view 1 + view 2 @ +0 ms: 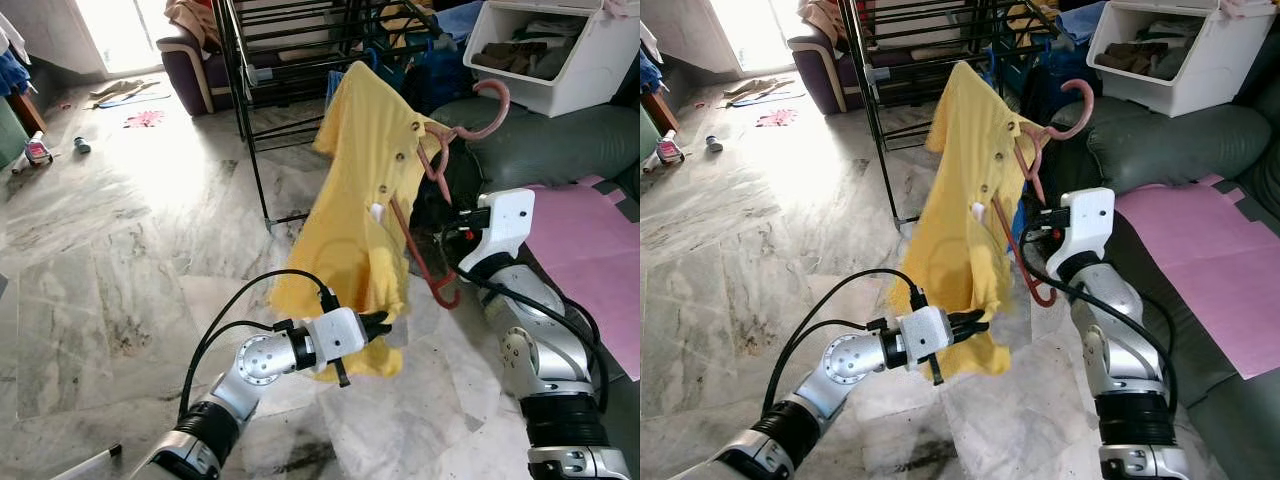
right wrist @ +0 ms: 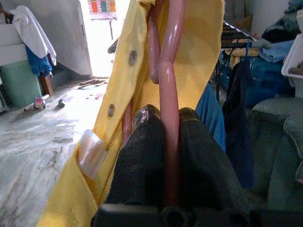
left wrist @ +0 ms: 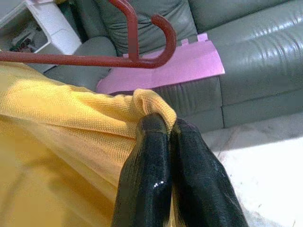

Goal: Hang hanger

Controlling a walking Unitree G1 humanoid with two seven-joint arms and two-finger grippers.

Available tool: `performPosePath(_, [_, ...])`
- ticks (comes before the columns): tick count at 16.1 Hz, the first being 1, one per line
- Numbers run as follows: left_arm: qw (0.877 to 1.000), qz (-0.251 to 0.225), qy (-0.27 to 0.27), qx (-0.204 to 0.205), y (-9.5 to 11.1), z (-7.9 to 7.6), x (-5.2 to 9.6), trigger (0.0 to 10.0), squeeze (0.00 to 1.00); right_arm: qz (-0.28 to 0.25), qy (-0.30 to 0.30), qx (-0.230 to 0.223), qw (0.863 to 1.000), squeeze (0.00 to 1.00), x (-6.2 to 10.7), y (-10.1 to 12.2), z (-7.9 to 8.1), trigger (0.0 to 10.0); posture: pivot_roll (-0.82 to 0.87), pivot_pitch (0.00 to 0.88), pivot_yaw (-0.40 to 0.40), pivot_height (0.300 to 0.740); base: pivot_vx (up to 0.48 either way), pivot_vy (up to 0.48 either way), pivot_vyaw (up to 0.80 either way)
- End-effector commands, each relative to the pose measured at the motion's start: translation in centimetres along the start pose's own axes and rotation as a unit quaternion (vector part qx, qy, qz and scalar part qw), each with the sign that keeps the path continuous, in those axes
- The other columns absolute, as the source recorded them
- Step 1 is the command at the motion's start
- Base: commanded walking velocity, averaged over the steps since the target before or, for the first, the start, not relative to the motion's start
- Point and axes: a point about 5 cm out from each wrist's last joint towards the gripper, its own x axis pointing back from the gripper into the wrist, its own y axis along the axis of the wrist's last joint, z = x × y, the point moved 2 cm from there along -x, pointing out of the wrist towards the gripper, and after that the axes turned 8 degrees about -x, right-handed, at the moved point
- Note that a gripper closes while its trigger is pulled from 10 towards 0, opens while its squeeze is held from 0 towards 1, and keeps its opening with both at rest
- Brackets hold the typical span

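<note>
Hanger [image 1: 440, 170] pink, yellow shirt [image 1: 365, 190] draped (buttoned); right gripper [image 2: 163, 118] jaws clamp it, left gripper [image 3: 168, 130] pinches hem.

1. A shirt [image 1: 365, 190] hangs on a hanger [image 1: 440, 160], above the floor [image 1: 120, 240].
2. A drying rack [image 1: 300, 60] stands behind the shirt.
3. A sofa [image 1: 560, 140] lies to the right; a box [image 1: 560, 50] sits on it.

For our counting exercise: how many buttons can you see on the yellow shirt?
3 on the yellow shirt, down its front edge: one near the collar by the pink hanger, one below it, one lower still. Folds may hide more.
</note>
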Motion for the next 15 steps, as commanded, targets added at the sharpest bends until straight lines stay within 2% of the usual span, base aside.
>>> performPosePath(1, [1.000, 0.009, -0.007, 0.011, -0.4, -0.2, 0.2, 10.0, 0.65, -0.054, 0.026, 0.023, 0.998, 0.00, -0.4, 2.4, 1.2, 10.0, -0.04, 0.006, 0.020, 0.740, 0.000, 0.000, 0.00])
performPosePath(2, [1.000, 0.013, -0.009, 0.021, -0.6, -0.3, 0.2, 10.0, 1.00, -0.056, 0.030, 0.038, 0.997, 0.00, -0.4, 2.6, 1.4, 10.0, -0.04, 0.006, 0.020, 0.740, 0.000, 0.000, 0.00])
performPosePath(5, [0.998, 0.003, -0.037, 0.047, -0.5, -1.0, 0.2, 10.0, 1.00, -0.062, 0.050, 0.073, 0.994, 0.00, 0.0, 2.3, 2.1, 10.0, -0.04, 0.007, 0.019, 0.740, 0.000, 0.000, 0.00])
performPosePath(7, [0.997, -0.007, -0.030, 0.072, -0.2, -0.6, 0.7, 10.0, 1.00, -0.059, 0.052, 0.086, 0.993, 0.00, 0.8, 1.4, 2.0, 10.0, -0.04, 0.011, 0.021, 0.740, 0.000, 0.000, 0.00])
performPosePath(10, [0.997, -0.020, -0.014, 0.078, 0.1, 0.0, 1.7, 10.0, 1.00, -0.045, 0.062, 0.110, 0.991, 0.00, 1.6, 0.3, 2.1, 10.0, -0.04, 0.012, 0.023, 0.740, 0.000, 0.000, 0.00])
performPosePath(12, [0.996, -0.023, 0.037, 0.074, 0.2, 1.1, 3.4, 10.0, 1.00, -0.035, 0.069, 0.137, 0.988, 0.00, 2.4, -0.5, 1.9, 10.0, -0.04, 0.016, 0.025, 0.740, 0.000, 0.000, 0.00])
performPosePath(13, [0.992, -0.021, 0.080, 0.093, 0.1, 2.1, 4.7, 10.0, 1.00, -0.032, 0.067, 0.141, 0.987, 0.00, 3.0, -0.9, 1.5, 10.0, -0.04, 0.020, 0.025, 0.740, 0.000, 0.000, 0.00])
performPosePath(14, [0.991, -0.022, 0.099, 0.090, 0.2, 2.5, 5.3, 10.0, 1.00, -0.028, 0.071, 0.147, 0.986, 0.00, 3.3, -1.1, 1.5, 10.0, -0.03, 0.021, 0.024, 0.740, 0.000, 0.000, 0.00])
performPosePath(15, [0.985, -0.022, 0.155, 0.074, 0.3, 3.9, 7.2, 10.0, 1.00, -0.015, 0.079, 0.155, 0.985, 0.00, 4.0, -1.7, 1.3, 10.0, -0.03, 0.026, 0.023, 0.740, 0.000, 0.000, 0.00])
